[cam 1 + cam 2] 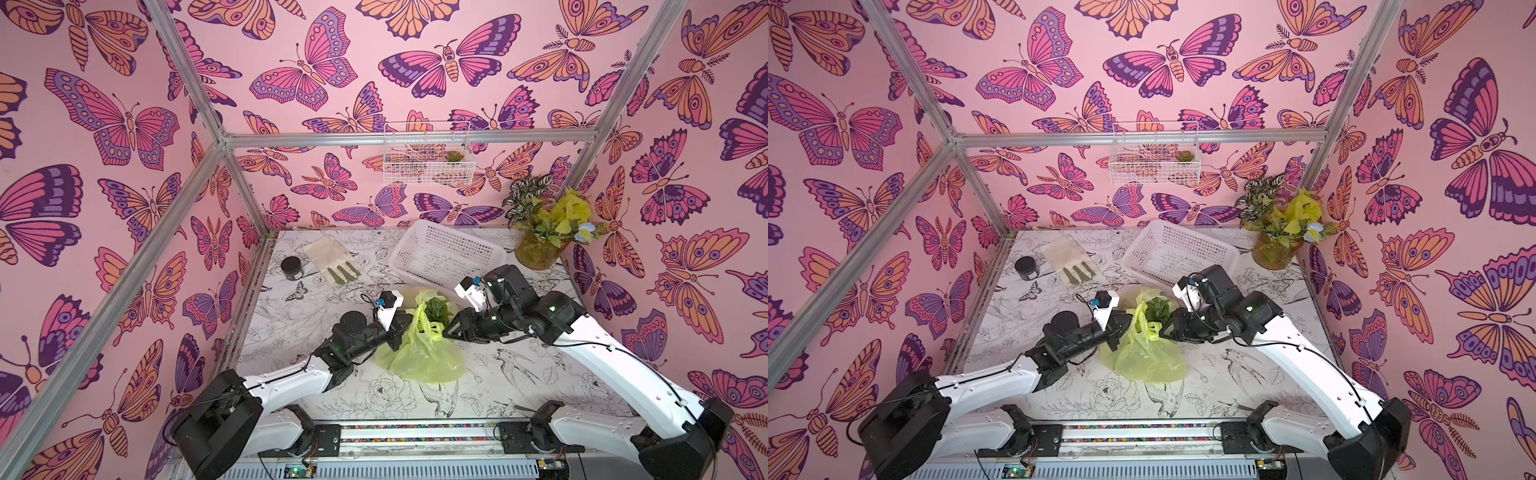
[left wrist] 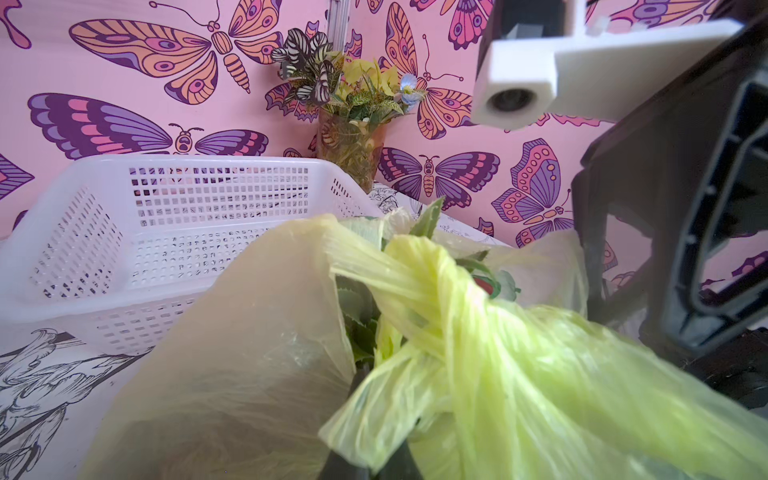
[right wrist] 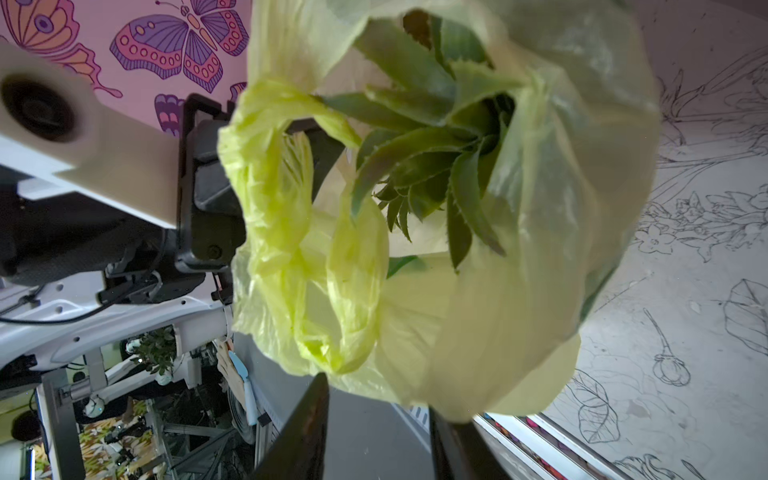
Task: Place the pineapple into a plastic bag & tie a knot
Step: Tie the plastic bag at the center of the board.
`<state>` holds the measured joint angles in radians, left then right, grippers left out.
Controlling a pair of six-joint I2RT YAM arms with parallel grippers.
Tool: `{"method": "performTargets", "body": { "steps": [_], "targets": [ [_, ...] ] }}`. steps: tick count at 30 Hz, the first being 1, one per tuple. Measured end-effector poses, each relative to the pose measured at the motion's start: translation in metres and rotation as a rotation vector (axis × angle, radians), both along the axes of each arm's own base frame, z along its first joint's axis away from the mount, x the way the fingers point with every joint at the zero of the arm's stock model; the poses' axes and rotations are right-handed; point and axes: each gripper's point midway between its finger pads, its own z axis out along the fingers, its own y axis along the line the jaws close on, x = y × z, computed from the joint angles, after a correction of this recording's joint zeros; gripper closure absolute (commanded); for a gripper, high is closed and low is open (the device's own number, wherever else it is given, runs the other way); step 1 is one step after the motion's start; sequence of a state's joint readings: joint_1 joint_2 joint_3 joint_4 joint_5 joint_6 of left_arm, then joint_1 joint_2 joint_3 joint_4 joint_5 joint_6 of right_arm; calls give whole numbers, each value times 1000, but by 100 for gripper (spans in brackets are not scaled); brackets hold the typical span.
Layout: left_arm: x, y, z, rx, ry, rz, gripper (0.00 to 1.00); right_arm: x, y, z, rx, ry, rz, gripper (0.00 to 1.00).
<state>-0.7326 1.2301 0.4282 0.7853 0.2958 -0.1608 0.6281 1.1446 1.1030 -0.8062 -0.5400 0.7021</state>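
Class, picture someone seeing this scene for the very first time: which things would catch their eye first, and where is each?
The thin translucent yellow-green plastic bag sits mid-table, a pineapple's spiky green leaf crown poking from its mouth and its handles twisted into a knot. Pink wallpaper with big orange and purple butterflies covers the walls around it. Behind the bag stands a white perforated plastic basket.

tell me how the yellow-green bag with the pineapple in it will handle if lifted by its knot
Likely floppy: the plastic bag is thin, wrinkled film, slumped. Probably bottom-heavy with the pineapple inside, so it may sag and swing below the knot. The pointed leaves at its mouth could snag the film.
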Motion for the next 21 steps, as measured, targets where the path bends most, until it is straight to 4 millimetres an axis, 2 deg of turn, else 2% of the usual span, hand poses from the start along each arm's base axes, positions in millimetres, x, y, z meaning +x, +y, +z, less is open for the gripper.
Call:
{"method": "performTargets", "body": {
  "steps": [4, 8, 14, 21],
  "targets": [
    [1, -1, -1, 2, 3, -1, 100, 6, 8, -9, 57, 61, -71, 55],
    [1, -1, -1, 3, 3, -3, 100, 11, 17, -6, 109, 82, -107, 58],
    [1, -1, -1, 3, 4, -3, 100, 15, 26, -9, 169, 114, -140, 82],
    [2, 1, -3, 20, 7, 12, 100, 11, 27, 0, 215, 139, -161, 99]
  ]
}}
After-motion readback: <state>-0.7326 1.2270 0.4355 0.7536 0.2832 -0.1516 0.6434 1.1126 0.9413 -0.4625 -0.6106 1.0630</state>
